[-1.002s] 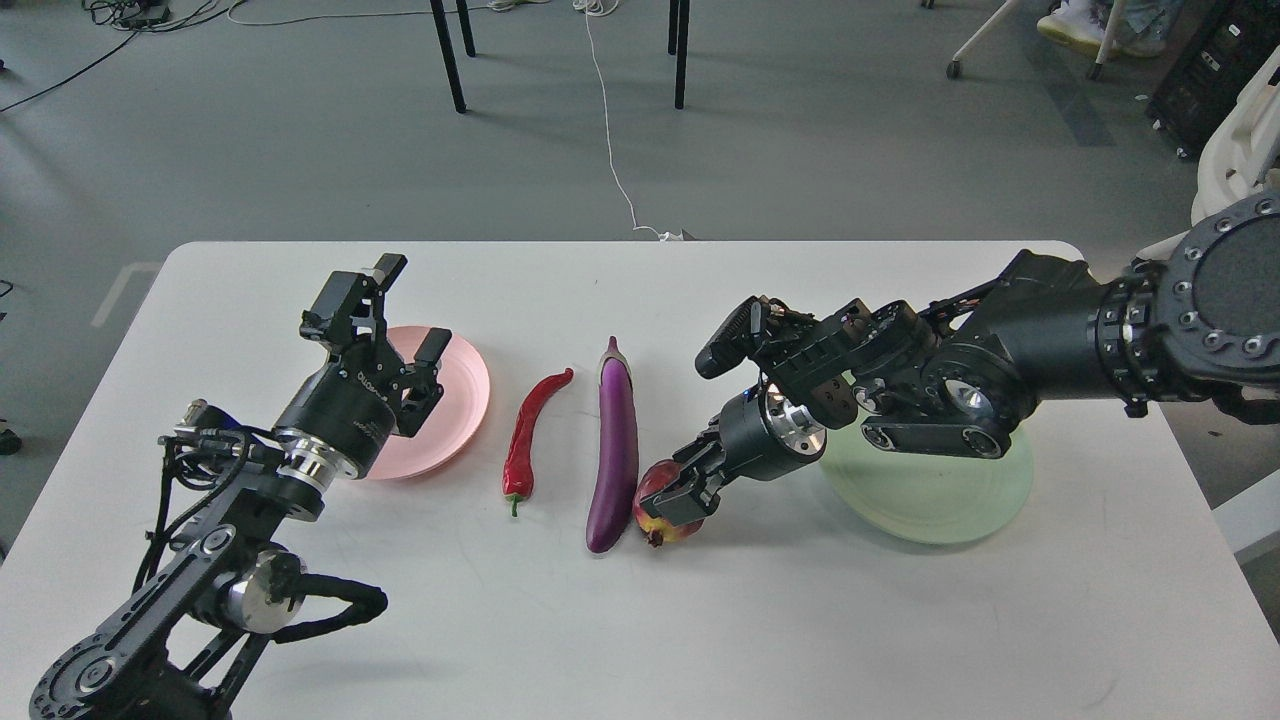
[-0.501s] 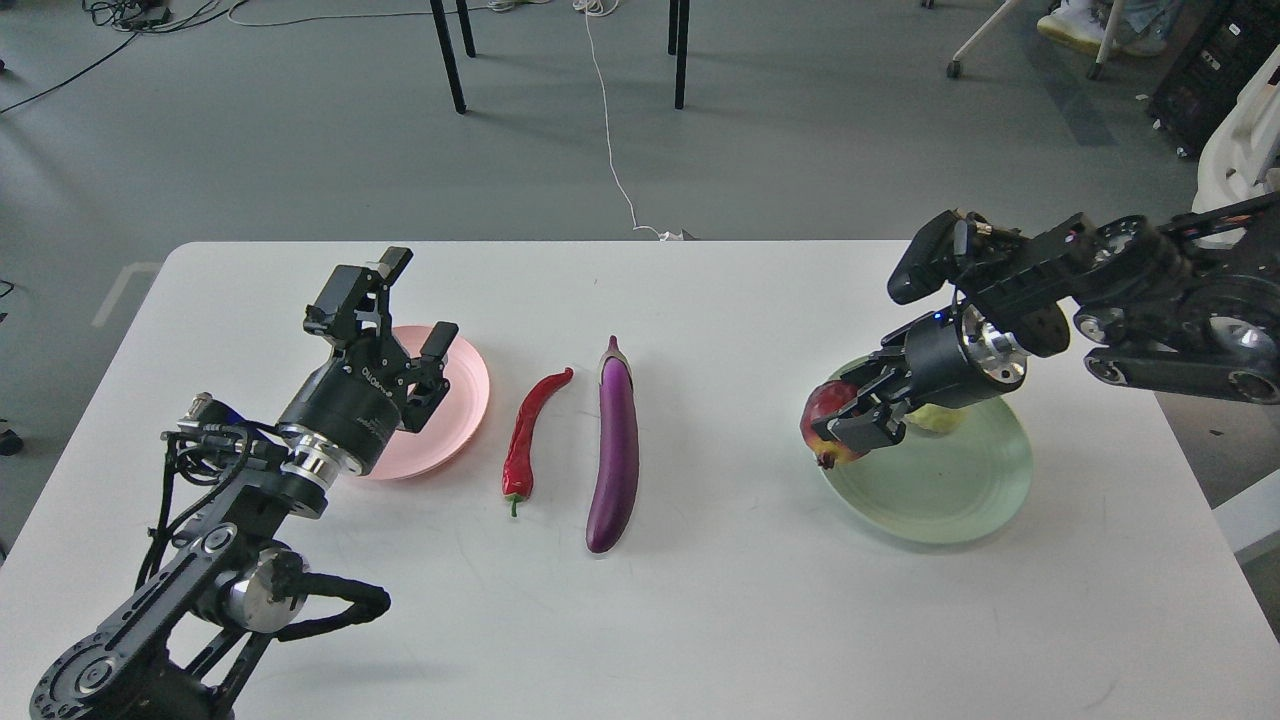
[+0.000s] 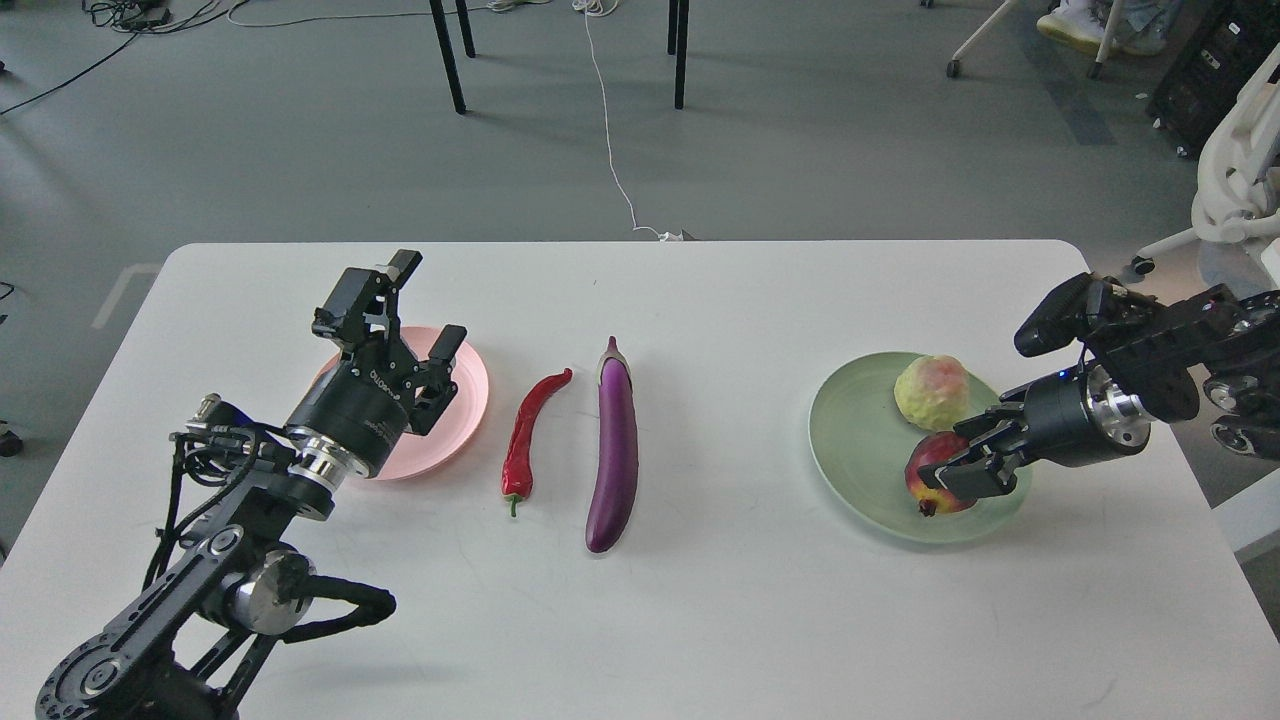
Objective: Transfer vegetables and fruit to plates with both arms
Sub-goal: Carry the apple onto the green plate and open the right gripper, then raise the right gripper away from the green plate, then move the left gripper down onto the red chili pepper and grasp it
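Observation:
The purple eggplant and the red chili pepper lie side by side in the middle of the white table. The pink plate is at the left, bare. My left gripper hovers over it, open and empty. The pale green plate is at the right with the yellow-green fruit on its far side. My right gripper is opening around the dark red fruit, which is low over or resting on the plate's near right part.
Beyond the table's far edge are the grey floor, a white cable and black chair legs. A white chair base stands at the far right.
My right gripper carried the dark red fruit from beside the eggplant rightward to the green plate and lowered it there. The yellow-green fruit is now uncovered. My left arm shifted only slightly.

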